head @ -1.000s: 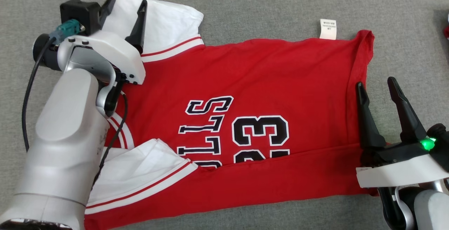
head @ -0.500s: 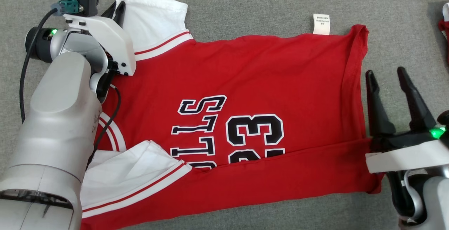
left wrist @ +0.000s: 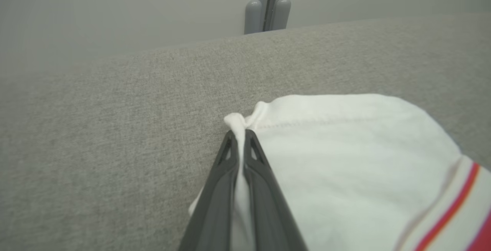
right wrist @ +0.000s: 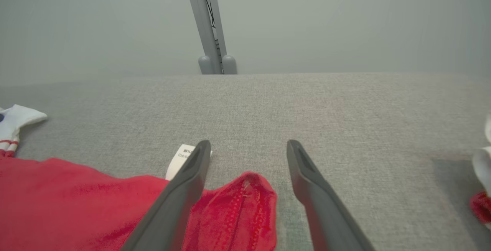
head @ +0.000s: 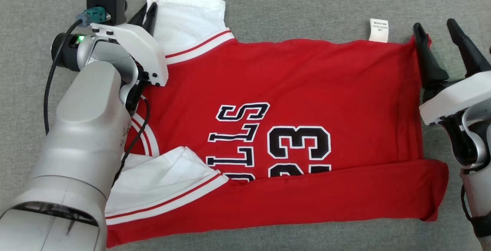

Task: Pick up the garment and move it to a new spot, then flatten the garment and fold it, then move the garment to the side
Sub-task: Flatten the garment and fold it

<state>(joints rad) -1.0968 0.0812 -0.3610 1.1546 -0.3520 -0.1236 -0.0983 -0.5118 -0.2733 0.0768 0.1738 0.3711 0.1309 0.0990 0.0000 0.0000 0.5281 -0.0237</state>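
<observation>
The jersey (head: 307,78) lay spread flat on the grey surface (head: 287,9), red front up. In the head view its collar end pointed to 9 o'clock and its hem to 3 o'clock, and its 6 o'clock edge was folded up over the lower part of the print. The left gripper (head: 149,7) sat at the jersey's 10 o'clock corner, clenched on the outer edge of the white sleeve (head: 191,21). In the left wrist view its fingers (left wrist: 268,205) were pressed together with a thin fold of white cloth pinched between them, and the rest of the sleeve spread away toward 3 o'clock. The right gripper (head: 435,23) stood at the jersey's 2 o'clock corner, released, jaws wide apart and holding nothing. In the right wrist view the hem corner (right wrist: 245,201) lay bunched between the two fingers, close against the 9 o'clock one; whether that finger touched the cloth could not be told. The 3 o'clock finger stood over bare surface. The tag (head: 378,30) stuck out from the jersey's 12 o'clock edge, just beside the right gripper, at its 9 o'clock.
</observation>
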